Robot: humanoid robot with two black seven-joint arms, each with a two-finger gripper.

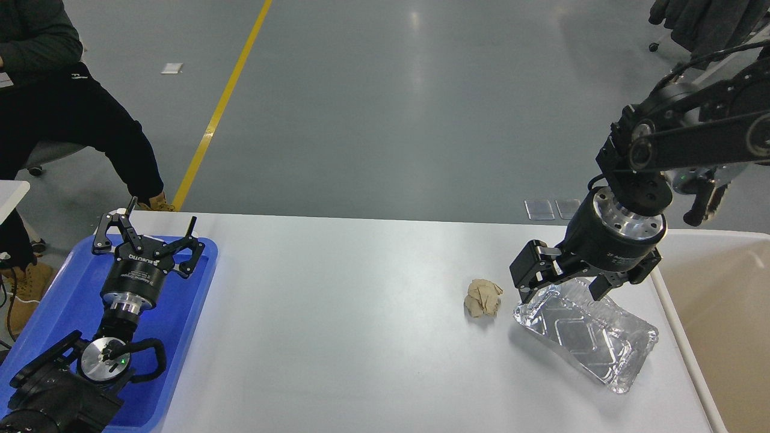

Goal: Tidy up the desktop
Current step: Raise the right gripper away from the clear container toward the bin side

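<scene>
The white desktop (361, 337) holds a crumpled beige paper ball (483, 297) right of centre. Beside it lies a clear foil-like food container (586, 337). My right gripper (562, 291) reaches down from the upper right, its two fingers spread open above the container's far end. My left gripper (147, 231) hovers over the blue tray (66, 300) at the left, fingers spread open and holding nothing.
A beige bin with a white rim (722, 325) stands against the desktop's right edge. A seated person (66, 114) is at the far left behind the tray. A yellow floor line (222, 102) runs beyond the table.
</scene>
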